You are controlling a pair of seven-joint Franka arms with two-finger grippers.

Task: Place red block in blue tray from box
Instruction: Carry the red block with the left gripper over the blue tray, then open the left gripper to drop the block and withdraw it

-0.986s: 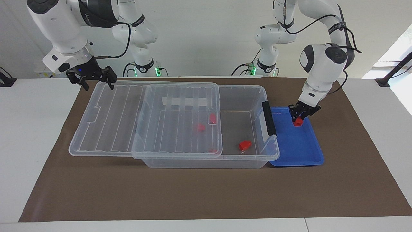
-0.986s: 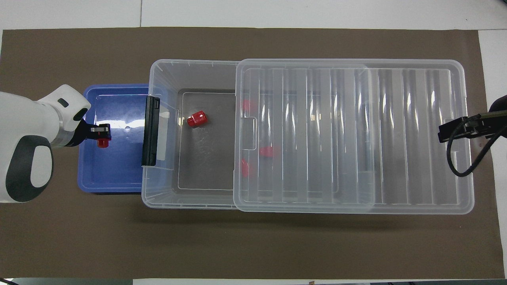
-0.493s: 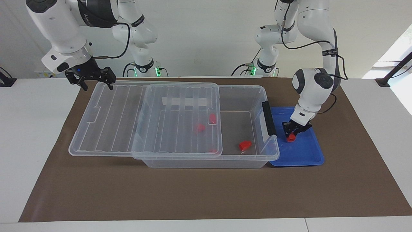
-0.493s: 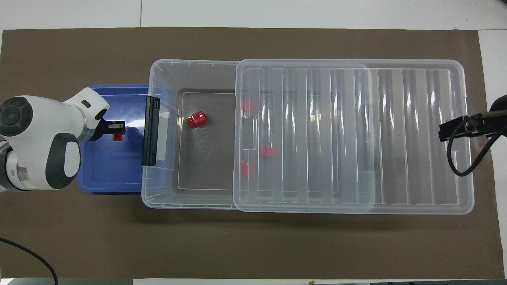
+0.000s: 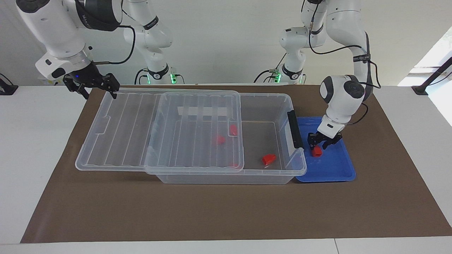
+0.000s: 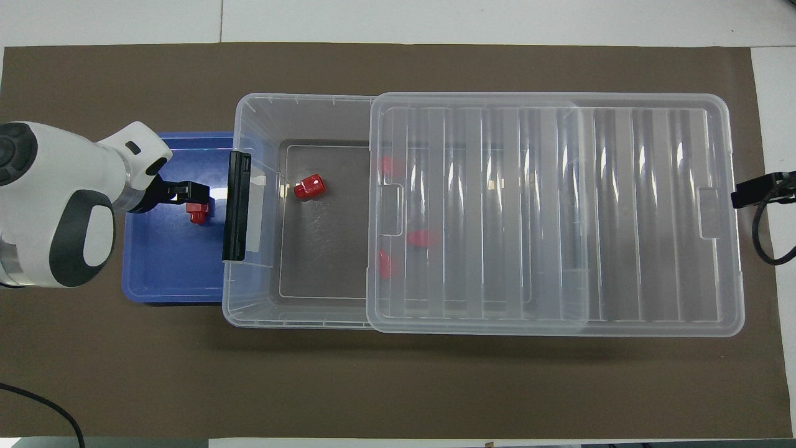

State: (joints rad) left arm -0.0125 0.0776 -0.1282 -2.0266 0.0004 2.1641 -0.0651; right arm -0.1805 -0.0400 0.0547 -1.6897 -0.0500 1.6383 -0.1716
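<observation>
A brown mat [image 5: 226,211] covers a white table, and two white robot arms stand at one long edge. In the middle of the mat sits the box [image 5: 268,106], a large clear plastic bin with a black clip handle [image 5: 295,129] on its short side toward the left arm's end of the table. Its ribbed clear lid [image 5: 159,130] is slid partway off toward the right arm's end, leaving the handle end of the box uncovered. Touching that end of the box lies the blue tray [image 5: 335,169], shallow and rectangular. The left gripper [image 5: 319,144] is down inside the tray, in the part nearest the box, and the red block [image 5: 317,151] sits on the tray floor right at its fingertips. Whether the fingertips grip the block or have let go cannot be told from either view. From overhead, the left gripper [image 6: 186,194] reaches in from the tray's outer end, with the red block [image 6: 198,213] just beside its tip. Inside the box, a rounder red piece [image 5: 268,159] lies on the uncovered floor, and three more red pieces [image 5: 226,135] show faintly through the lid. The right gripper [image 5: 92,85] hangs in the air, over the mat just past the middle of the lid's outer short side, with its fingers spread apart and empty.
</observation>
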